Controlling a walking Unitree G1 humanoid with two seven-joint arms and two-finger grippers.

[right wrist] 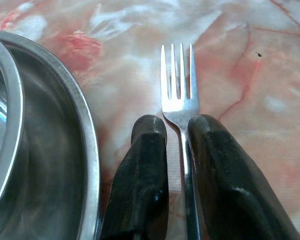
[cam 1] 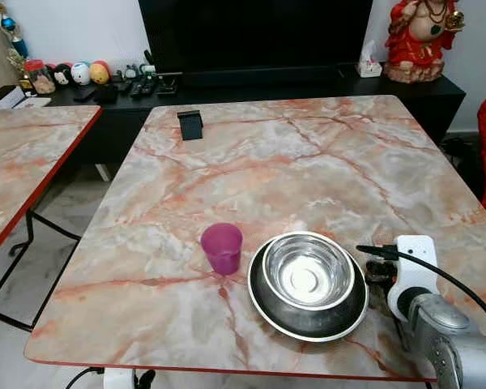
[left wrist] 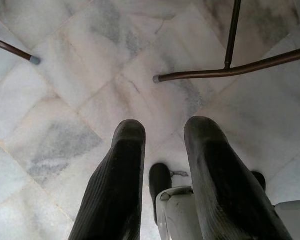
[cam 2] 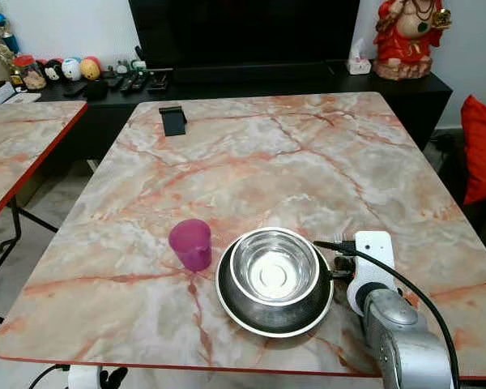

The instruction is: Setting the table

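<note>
A steel bowl (cam 1: pixel 308 270) sits inside a wider steel plate (cam 1: pixel 269 306) near the front edge of the marble table (cam 1: pixel 292 162). A purple cup (cam 1: pixel 222 247) stands upright just left of the plate. My right gripper (right wrist: pixel 177 127) is low over the table at the plate's right rim, slightly open around a steel fork (right wrist: pixel 176 75). The fork's tines point away from the wrist, beside the plate's rim (right wrist: pixel 87 150). The right arm (cam 2: pixel 389 324) reaches in from the front right corner. My left gripper (left wrist: pixel 162 130) hangs open over the tiled floor, with nothing between its fingers.
A small black object (cam 1: pixel 190 124) stands near the table's far left. A second marble table (cam 1: pixel 24 154) is on the left across a floor gap. Behind are a dark cabinet (cam 1: pixel 251 85) with small items and a red statue (cam 1: pixel 419 36). A red cushion (cam 2: pixel 482 146) is at the right.
</note>
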